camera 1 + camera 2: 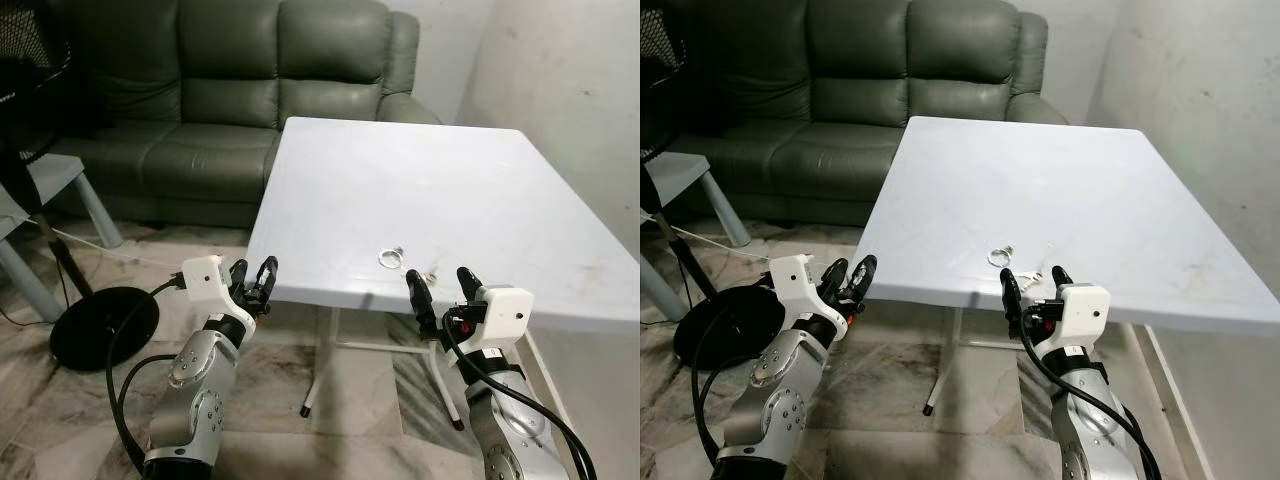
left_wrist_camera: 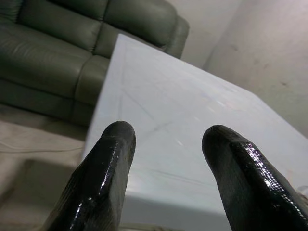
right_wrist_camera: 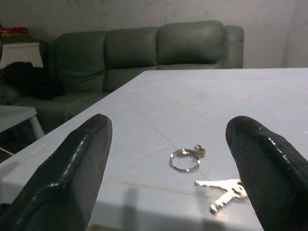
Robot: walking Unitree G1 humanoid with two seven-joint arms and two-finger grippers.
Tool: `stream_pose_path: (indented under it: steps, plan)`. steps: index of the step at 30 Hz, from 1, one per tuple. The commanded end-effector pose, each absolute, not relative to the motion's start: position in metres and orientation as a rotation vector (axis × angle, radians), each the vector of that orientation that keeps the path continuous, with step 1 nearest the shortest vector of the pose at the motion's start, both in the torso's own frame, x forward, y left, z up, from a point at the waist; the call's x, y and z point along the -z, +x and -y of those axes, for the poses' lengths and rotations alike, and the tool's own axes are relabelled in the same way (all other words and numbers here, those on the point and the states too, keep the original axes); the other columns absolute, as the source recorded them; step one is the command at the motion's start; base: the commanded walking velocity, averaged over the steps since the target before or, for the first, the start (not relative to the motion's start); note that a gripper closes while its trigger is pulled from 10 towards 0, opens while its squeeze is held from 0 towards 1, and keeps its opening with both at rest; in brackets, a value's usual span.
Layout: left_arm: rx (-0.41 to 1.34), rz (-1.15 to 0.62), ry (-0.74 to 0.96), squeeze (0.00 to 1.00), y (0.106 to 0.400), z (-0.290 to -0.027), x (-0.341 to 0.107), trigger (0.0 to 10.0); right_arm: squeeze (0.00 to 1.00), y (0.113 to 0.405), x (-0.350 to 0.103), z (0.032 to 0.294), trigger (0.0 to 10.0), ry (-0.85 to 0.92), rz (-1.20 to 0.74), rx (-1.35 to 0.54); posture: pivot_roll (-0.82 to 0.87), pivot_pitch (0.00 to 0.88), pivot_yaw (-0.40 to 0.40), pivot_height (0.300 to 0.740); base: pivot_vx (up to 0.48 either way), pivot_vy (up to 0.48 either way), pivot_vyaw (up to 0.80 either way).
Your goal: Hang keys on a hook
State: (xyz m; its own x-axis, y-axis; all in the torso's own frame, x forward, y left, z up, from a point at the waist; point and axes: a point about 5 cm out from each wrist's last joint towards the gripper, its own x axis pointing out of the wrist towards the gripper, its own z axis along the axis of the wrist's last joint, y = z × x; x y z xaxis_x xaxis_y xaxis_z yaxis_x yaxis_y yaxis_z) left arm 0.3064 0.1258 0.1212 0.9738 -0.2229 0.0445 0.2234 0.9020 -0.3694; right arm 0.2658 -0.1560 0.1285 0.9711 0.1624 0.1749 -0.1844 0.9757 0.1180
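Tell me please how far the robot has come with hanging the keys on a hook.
Nothing looks done: the keys and a key ring lie on the white table near its front edge. In hand: the right gripper is open at that edge, pointing at them; the left gripper is open beside the table. Left: grasping, carrying and hanging the keys.

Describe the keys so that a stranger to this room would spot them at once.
Find the white table before the green sofa. Near its front edge, just ahead of the right gripper, lie the keys: flat, toothed silver blades, unlike the round key ring beside them.
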Motion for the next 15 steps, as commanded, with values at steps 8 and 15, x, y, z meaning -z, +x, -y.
stream_pose_path:
  steps: [8,15]
  plan:
    - [0.251,0.007,-0.373,0.00,0.3068,-0.1215,-0.1241,10.0,0.00,0.2668,-0.1352,0.1552,10.0,0.136,0.186,-0.184,0.03,0.000,-0.037,0.740,0.440,0.000,0.00]
    - [0.230,0.018,-0.367,0.00,0.3066,-0.1200,-0.1248,10.0,0.00,0.2668,-0.1345,0.1542,10.0,0.134,0.183,-0.191,0.04,0.000,-0.040,0.740,0.099,0.000,0.00]
